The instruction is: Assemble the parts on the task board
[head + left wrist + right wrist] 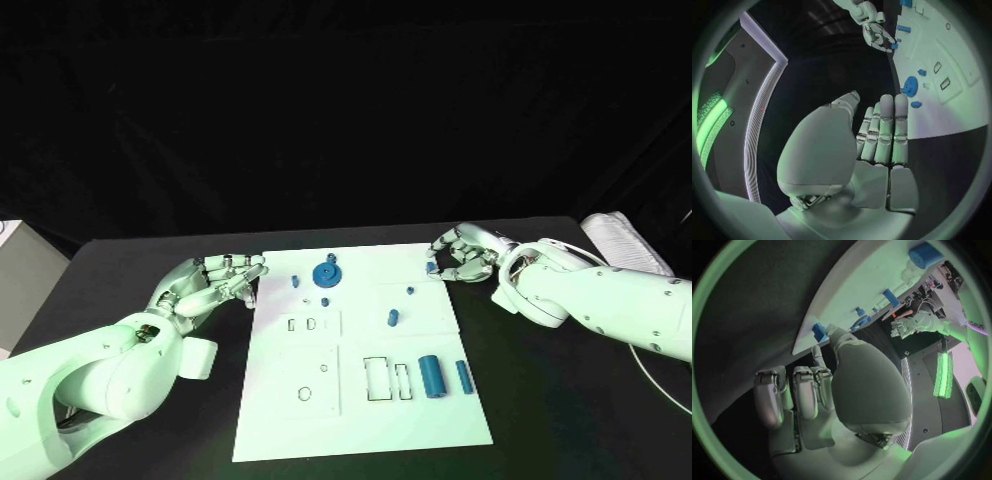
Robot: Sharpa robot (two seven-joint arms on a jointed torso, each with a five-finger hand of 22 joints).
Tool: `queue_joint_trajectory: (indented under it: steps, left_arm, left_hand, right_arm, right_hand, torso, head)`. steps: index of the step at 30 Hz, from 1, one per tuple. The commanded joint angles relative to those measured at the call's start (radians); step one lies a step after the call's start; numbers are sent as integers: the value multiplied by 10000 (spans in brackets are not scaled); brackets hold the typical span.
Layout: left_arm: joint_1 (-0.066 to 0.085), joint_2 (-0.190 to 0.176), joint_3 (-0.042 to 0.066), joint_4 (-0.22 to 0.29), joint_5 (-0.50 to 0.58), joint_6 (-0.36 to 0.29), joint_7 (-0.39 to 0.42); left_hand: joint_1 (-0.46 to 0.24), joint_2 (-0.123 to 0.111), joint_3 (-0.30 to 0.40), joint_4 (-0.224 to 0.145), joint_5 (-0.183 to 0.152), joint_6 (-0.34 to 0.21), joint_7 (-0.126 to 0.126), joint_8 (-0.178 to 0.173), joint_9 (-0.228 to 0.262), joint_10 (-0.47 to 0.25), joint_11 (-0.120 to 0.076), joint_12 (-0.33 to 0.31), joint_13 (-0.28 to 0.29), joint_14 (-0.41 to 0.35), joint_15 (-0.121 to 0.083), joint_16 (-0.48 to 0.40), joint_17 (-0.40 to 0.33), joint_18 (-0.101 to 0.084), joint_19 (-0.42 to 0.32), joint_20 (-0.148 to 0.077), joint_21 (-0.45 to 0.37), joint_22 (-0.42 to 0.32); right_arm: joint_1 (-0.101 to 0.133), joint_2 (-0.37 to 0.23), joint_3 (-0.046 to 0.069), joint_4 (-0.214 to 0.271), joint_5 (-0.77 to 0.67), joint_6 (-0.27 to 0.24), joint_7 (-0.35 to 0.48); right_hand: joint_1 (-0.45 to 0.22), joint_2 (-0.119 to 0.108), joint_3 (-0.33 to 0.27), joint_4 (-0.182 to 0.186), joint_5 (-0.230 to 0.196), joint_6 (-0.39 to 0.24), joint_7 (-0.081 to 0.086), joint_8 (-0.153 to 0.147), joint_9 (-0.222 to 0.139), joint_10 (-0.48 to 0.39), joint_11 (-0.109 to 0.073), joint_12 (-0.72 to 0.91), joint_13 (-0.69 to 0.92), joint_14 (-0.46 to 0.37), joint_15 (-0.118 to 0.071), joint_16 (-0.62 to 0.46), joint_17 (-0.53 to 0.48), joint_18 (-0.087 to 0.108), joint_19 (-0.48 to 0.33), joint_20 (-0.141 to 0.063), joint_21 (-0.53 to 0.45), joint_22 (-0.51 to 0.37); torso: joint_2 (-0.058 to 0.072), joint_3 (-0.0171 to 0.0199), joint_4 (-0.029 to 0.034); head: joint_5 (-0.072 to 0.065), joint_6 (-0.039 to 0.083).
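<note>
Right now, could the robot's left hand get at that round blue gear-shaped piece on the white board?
Probably yes. The left hand hovers by the white board's edge, holding nothing, and the round blue gear-shaped piece lies close by with only one small blue piece between them.

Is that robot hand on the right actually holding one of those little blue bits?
Yes, it seems so. The right hand has its fingers curled at the task board's far corner, pinching a small blue part.
</note>
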State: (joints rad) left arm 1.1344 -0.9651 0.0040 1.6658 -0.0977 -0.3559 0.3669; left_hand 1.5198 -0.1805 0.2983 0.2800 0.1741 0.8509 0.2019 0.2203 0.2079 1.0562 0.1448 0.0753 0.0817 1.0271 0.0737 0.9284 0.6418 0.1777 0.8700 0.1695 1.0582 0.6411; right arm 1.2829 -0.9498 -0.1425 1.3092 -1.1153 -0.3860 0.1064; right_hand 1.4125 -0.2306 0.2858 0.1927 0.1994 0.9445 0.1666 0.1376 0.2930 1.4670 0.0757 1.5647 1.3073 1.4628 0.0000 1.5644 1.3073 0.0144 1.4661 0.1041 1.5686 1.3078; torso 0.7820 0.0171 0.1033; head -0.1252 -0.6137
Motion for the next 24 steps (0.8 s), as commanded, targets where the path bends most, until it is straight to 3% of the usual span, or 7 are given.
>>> queue_joint_trajectory:
  steps: [1, 8, 13, 17, 24]
  left_arm:
    - [7, 18, 6, 7, -60, 179, 40]
    - [7, 16, 6, 2, -61, 178, 26]
    - [7, 10, 6, 4, -62, 174, 15]
    - [7, 3, 6, 5, -62, 168, 5]
    - [7, -3, 6, 6, -62, 166, -3]
  left_hand:
    - [85, -33, 59, -19, -44, -23, -26, -35, 9, -49, -21, 9, 5, -82, -18, 49, -8, 66, -74, 23, 45, 9]
    - [81, -41, 62, -19, -45, -28, -21, -38, 10, -54, -19, 9, 4, -86, -16, 52, -15, 66, -82, 24, 53, 12]
    - [81, -41, 62, -19, -45, -28, -21, -38, 10, -54, -19, 9, 4, -86, -16, 52, -15, 66, -82, 24, 53, 12]
    - [81, -41, 62, -19, -45, -28, -21, -38, 10, -54, -19, 9, 4, -86, -16, 52, -15, 66, -82, 24, 53, 12]
    - [80, -38, 69, -17, -44, -31, -16, -39, 12, -59, -16, 9, 3, -89, -15, 55, -20, 66, -89, 25, 60, 15]
  right_arm:
    - [-18, 16, -2, 23, -4, 326, 135]
    - [-32, 35, -3, 10, -6, 359, 136]
    - [-43, 63, -3, -46, -6, 318, 113]
    - [-64, 101, -4, -94, -24, 307, 79]
    - [-118, 158, -4, -115, -107, 329, 33]
  right_hand:
    - [98, -17, 2, -45, -1, -44, -16, -43, -6, 1038, 62, 61, 2635, 1080, 70, 64, 2635, -144, 1047, 48, 22, 2630]
    - [106, 29, 22, -32, 40, 42, -18, -6, 8, 1038, 66, 61, 2635, 1080, 70, 64, 2635, -144, 1047, 60, 22, 2630]
    - [144, 187, 168, -9, 87, 226, -42, 62, 26, 1038, 46, 61, 2635, 1080, 47, 64, 2635, -144, 1047, 56, 22, 2630]
    - [183, 356, 426, -19, 20, 457, -114, 161, 48, 1038, -13, 61, 2635, 1080, -1, 64, 2635, -144, 1047, 23, 22, 2630]
    - [173, 402, 643, -64, -19, 657, -195, 259, 69, 1038, -81, 61, 2635, 1080, -72, 64, 2635, -144, 1047, -36, 22, 2630]
  torso:
    - [-10, -18, -14]
    - [-14, -23, -15]
    - [-7, -27, -14]
    - [-7, -21, -20]
    - [-12, -28, -15]
  head:
    - [15, -15]
    - [2, -16]
    - [-3, -11]
    - [17, -9]
    - [32, -41]
